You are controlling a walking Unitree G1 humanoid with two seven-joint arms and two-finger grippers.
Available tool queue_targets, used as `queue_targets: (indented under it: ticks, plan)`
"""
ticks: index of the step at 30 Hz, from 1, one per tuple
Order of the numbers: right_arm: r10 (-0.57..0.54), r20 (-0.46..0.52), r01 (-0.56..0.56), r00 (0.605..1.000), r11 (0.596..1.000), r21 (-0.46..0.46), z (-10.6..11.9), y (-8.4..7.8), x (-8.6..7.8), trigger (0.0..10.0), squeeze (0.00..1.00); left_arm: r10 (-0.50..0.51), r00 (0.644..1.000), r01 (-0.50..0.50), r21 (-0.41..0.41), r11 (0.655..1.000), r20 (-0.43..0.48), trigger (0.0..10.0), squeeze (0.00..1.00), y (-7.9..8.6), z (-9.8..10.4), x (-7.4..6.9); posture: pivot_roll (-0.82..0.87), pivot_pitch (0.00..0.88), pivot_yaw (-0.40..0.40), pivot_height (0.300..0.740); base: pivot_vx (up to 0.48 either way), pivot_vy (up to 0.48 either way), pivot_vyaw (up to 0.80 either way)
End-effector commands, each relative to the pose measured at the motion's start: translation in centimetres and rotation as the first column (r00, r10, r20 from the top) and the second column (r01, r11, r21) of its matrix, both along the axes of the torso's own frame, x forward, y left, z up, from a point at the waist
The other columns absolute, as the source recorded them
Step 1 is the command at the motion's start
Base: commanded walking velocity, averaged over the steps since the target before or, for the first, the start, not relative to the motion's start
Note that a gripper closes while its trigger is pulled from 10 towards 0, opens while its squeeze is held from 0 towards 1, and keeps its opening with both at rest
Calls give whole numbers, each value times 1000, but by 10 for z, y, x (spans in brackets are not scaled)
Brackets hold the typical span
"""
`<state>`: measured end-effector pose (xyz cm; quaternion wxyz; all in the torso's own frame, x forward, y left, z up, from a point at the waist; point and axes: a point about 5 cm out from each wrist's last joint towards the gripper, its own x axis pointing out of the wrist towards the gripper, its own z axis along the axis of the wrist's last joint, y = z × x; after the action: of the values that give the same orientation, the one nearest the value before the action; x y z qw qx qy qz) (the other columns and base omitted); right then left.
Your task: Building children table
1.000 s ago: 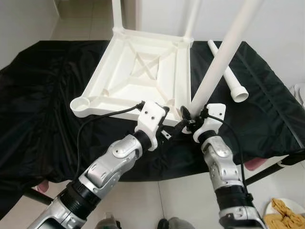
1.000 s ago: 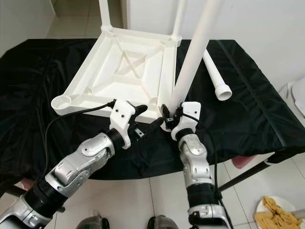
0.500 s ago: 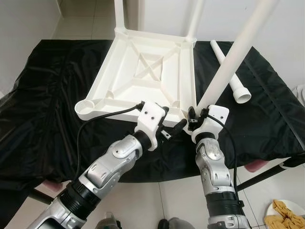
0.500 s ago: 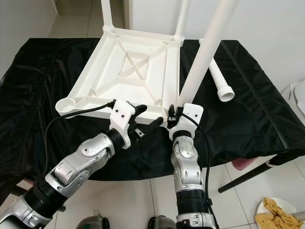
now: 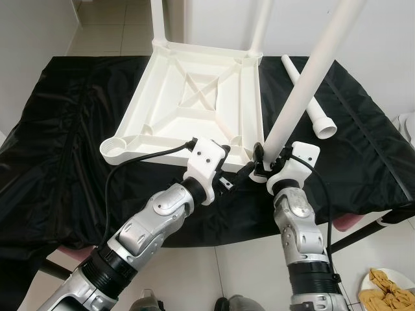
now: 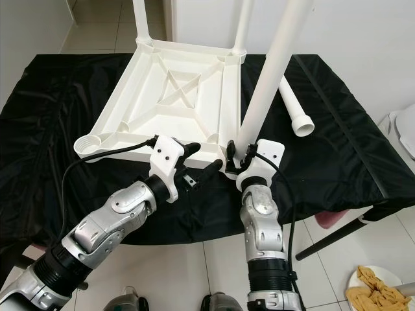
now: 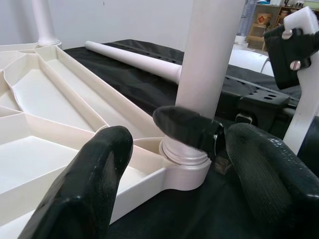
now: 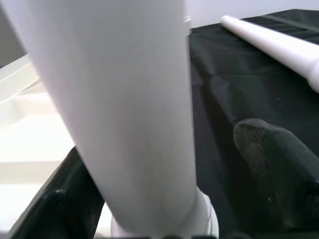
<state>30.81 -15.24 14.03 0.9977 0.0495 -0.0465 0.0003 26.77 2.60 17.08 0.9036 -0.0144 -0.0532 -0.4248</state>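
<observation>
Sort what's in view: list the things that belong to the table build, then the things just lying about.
Part of the build:
- upturned white tabletop
- white leg standing in the near corner socket, with the right claw around its base
- left claw, open beside that corner
- spare white leg lying on the black cloth

Lying about:
- plate of yellowish cloth on the floor

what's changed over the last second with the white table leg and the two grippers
The right gripper is open around the base of the long white plastic table leg in the near corner socket of the upturned white plastic tabletop, and its wrist has swung about the leg. The leg's tilt changed little. The left gripper stays open beside that corner. The loose white leg lies unmoved on the black cloth.
</observation>
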Motion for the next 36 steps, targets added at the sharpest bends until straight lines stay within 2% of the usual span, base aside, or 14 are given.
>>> queue_targets:
  ticks: [1,2,5,7,10,14,15,17,20,26,34,35,36]
  plan:
    - [45,-11,-45,999,999,-10,-5,-3,1,10000,0,-258,966,257,36,966,16,10000,0,-8,-3,-13,-12,45,-42,740,0,0,0]
    - [45,-11,-45,999,999,-10,-5,-3,1,10000,0,-258,966,257,36,966,16,10000,0,-8,-3,-13,-12,45,-42,740,0,0,0]
    - [184,-12,-184,983,981,-57,-11,-19,5,10000,0,-255,967,254,35,967,18,10000,0,-8,-2,-11,-12,46,-43,740,0,0,0]
    - [184,-12,-184,983,981,-57,-11,-19,5,10000,0,-255,967,254,35,967,18,10000,0,-8,-2,-11,-12,46,-43,740,0,0,0]
    - [269,-17,-270,963,960,-77,-12,-28,7,10000,0,-251,968,250,36,968,20,10000,0,-7,-2,-10,-12,47,-39,740,0,0,0]
    - [301,-18,-302,953,949,-91,-13,-31,9,10000,0,-249,968,248,36,968,21,10000,0,-7,-1,-9,-12,47,-37,740,0,0,0]
    - [354,-24,-355,935,929,-103,-13,-33,11,10000,0,-248,968,247,37,968,23,10000,0,-6,-1,-9,-13,47,-35,740,0,0,0]
    - [354,-24,-355,935,929,-103,-13,-33,11,10000,0,-248,968,247,37,968,23,10000,0,-6,-1,-9,-13,47,-35,740,0,0,0]
    - [487,-44,-487,873,861,-143,-11,-35,18,10000,0,-245,969,244,39,969,28,10000,0,-6,1,-8,-4,50,-35,740,0,0,0]
    - [557,-34,-554,830,815,-173,-2,-34,29,10000,0,-240,970,239,38,970,26,10000,0,-4,0,-9,2,53,-36,740,0,0,0]
    - [574,-40,-570,818,798,-196,1,-37,36,10000,0,-235,972,234,38,971,25,10000,0,-4,0,-9,7,53,-38,740,0,0,0]
    - [580,-54,-578,813,792,-199,0,-38,37,7137,0,-234,972,233,38,972,26,10000,0,-4,0,-9,7,53,-39,740,0,0,0]
    - [586,-67,-587,807,785,-198,-2,-39,37,6431,0,-233,972,232,38,972,26,10000,0,-4,0,-9,7,53,-38,740,0,0,0]
